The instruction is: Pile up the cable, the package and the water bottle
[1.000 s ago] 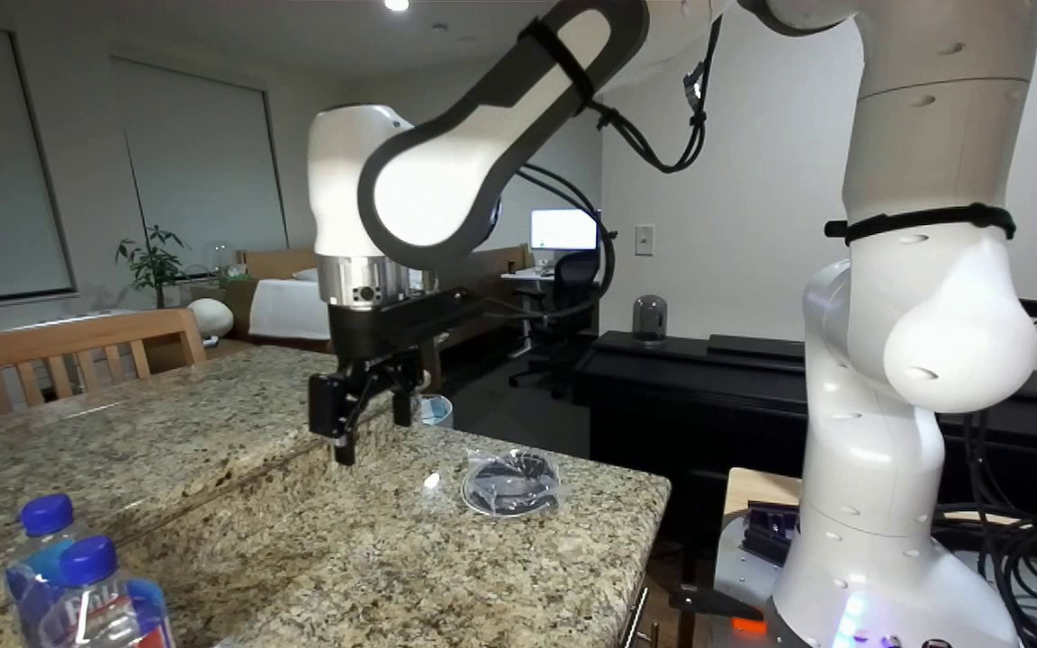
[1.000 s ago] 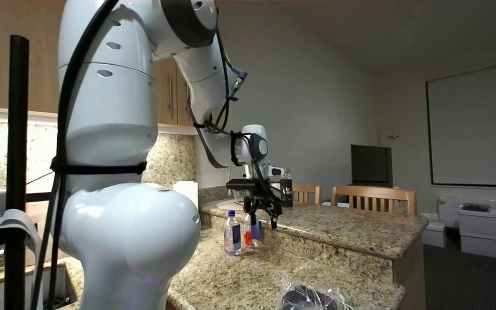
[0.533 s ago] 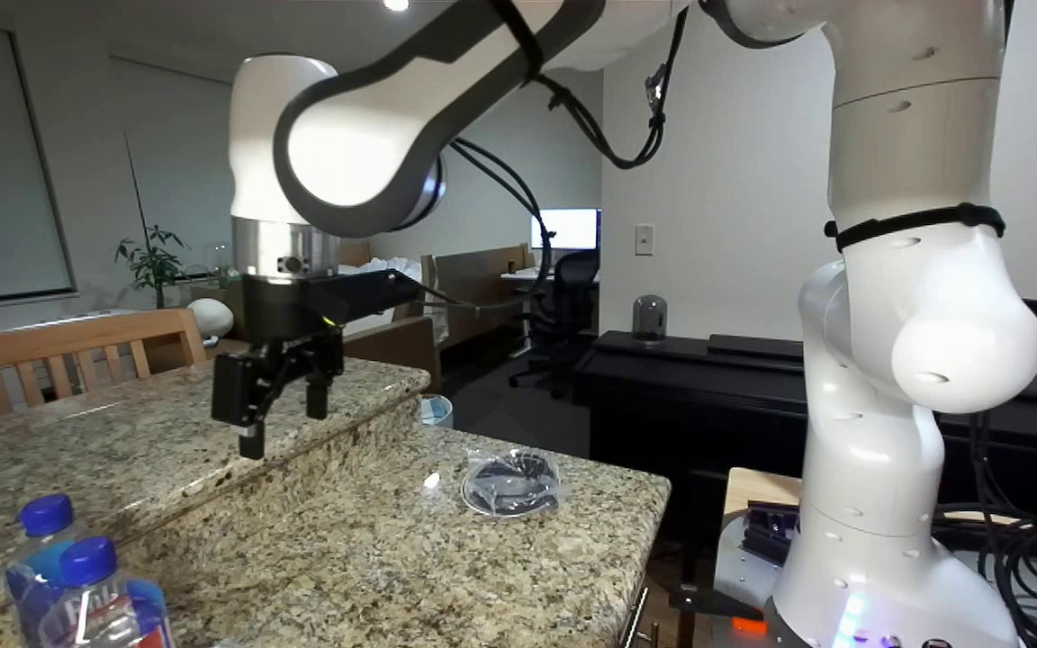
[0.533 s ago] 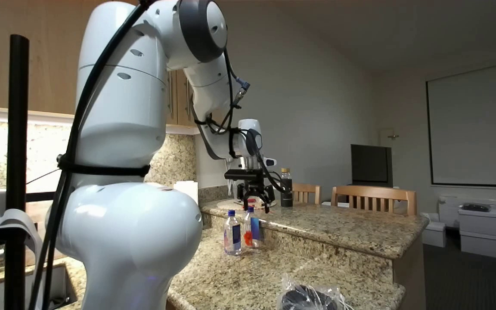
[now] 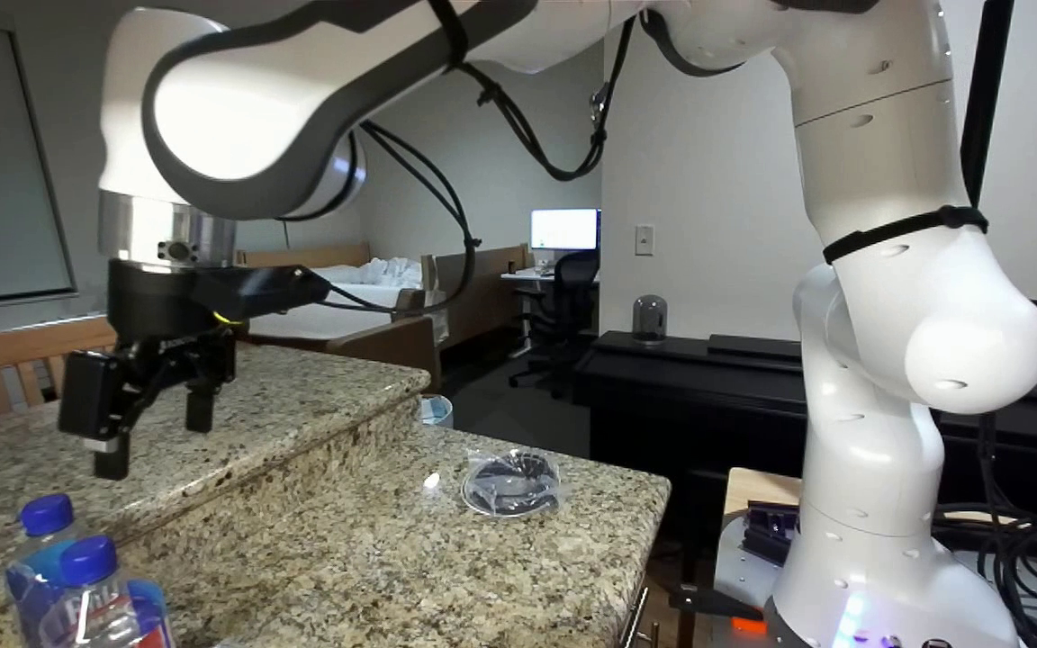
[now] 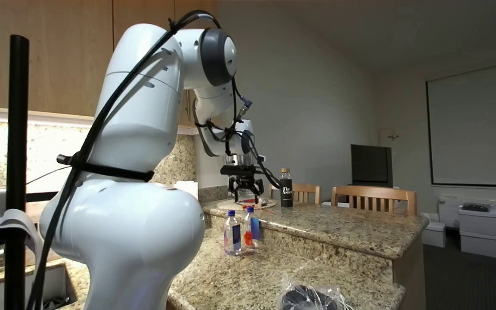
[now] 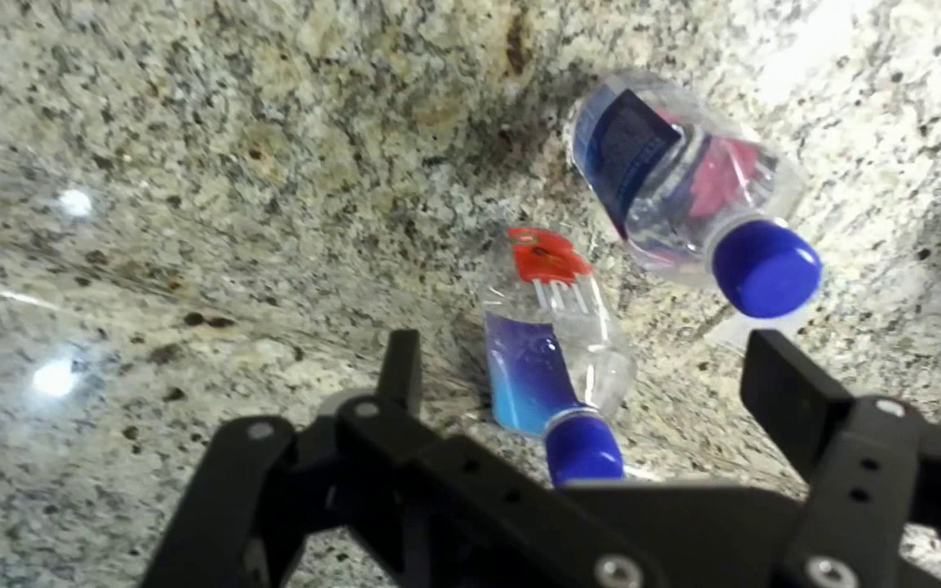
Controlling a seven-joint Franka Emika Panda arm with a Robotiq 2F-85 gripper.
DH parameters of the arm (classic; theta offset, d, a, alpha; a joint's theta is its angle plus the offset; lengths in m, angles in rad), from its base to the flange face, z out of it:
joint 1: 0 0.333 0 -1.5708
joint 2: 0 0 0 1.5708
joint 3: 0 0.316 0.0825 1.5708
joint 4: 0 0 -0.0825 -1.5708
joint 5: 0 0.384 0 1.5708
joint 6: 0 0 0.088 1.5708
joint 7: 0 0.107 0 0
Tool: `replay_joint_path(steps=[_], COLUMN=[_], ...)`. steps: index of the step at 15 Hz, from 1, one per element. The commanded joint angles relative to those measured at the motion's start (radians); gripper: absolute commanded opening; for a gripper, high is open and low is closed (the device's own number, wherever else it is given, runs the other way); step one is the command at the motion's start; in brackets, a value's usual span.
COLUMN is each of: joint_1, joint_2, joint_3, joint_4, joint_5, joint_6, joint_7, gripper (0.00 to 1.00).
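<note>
Two clear water bottles with blue caps stand upright on the lower counter. The one with the purple-blue label and red flower (image 7: 552,351) is close to the step wall; it also shows in an exterior view (image 6: 251,232). The other, with a dark label (image 7: 683,180), stands beside it (image 6: 232,234). A clear plastic package (image 5: 512,486) with a dark coiled thing, perhaps the cable, lies near the counter's end (image 6: 306,298). My gripper (image 5: 156,441) is open and empty, above bottle height. In the wrist view, the flower-label bottle appears between and below its fingers (image 7: 585,367).
A granite step rises to a raised counter (image 5: 302,405) alongside the bottles. On it stand a dark bottle with a cork-coloured top (image 6: 286,191) and a round mat (image 6: 226,206) with small red things. Wooden chairs (image 6: 373,198) are behind; a sink (image 6: 54,288) is near the base.
The arm has reached farther out. My gripper has moved from above the counter's middle towards the bottles, staying open. The bottles and the package have not moved.
</note>
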Motion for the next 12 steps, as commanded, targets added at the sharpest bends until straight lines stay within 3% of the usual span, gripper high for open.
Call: replay_joint_path(steps=[1, 7, 12], joint_1=[0.031, 0.097, 0.149], joint_2=[0.059, 0.174, 0.241], joint_3=[0.012, 0.008, 0.011], joint_4=[0.118, 0.287, 0.394], joint_5=[-0.015, -0.068, -0.061], joint_6=[-0.063, -0.121, -0.308], joint_7=[-0.053, -0.059, -0.045], gripper=[1.0, 1.0, 1.0])
